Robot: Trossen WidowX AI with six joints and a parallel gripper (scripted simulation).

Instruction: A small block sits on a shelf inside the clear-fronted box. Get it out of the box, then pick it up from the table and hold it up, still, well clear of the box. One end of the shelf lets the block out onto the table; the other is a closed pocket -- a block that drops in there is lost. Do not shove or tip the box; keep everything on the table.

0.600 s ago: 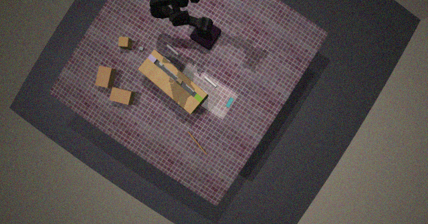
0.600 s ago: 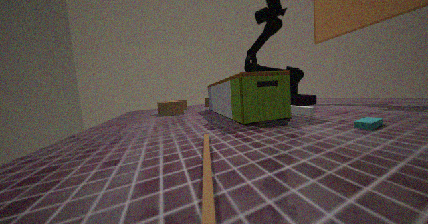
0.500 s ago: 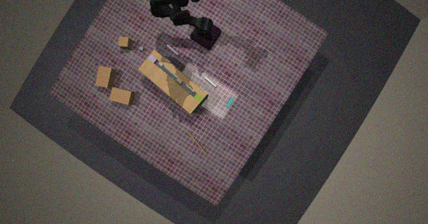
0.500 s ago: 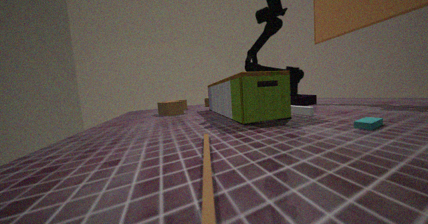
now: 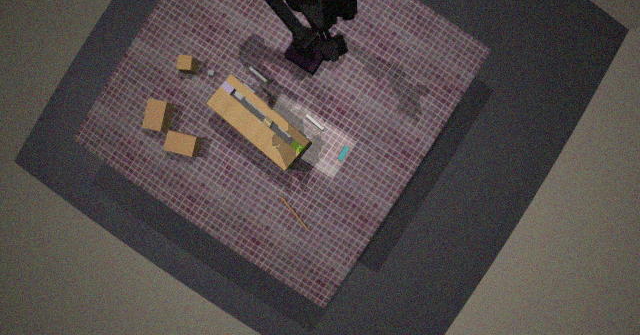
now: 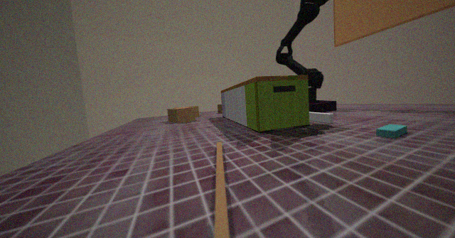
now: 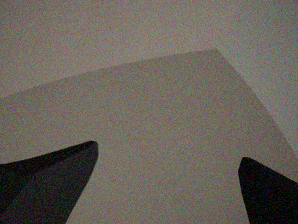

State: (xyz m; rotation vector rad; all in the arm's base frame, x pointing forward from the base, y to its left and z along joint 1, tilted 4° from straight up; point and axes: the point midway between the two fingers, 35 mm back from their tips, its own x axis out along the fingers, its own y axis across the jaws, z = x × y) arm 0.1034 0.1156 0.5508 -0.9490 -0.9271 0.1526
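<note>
The box (image 5: 240, 120) (image 6: 282, 106) stands on the table with a wooden top, a green end and a lilac end. A long opening in its top shows grey parts and a small tan piece (image 5: 268, 123) near the middle; I cannot tell for sure whether this is the block. The box's front panel looks pale in the exterior view, and nothing inside can be made out there. My gripper (image 7: 170, 159) is open and empty, with only plain wall behind its fingers. The arm is raised high behind the box, away from it; the fingers cannot be made out in the top and exterior views.
A thin wooden stick (image 5: 295, 214) (image 6: 220, 195) lies in front of the box. A teal block (image 5: 343, 153) (image 6: 391, 131) lies beyond the green end. White bars (image 5: 258, 74) (image 5: 314, 122) lie on the arm's side. Wooden blocks (image 5: 156, 115) (image 5: 181, 143) (image 5: 185, 63) and a tiny grey cube (image 5: 211, 73) lie beyond the lilac end.
</note>
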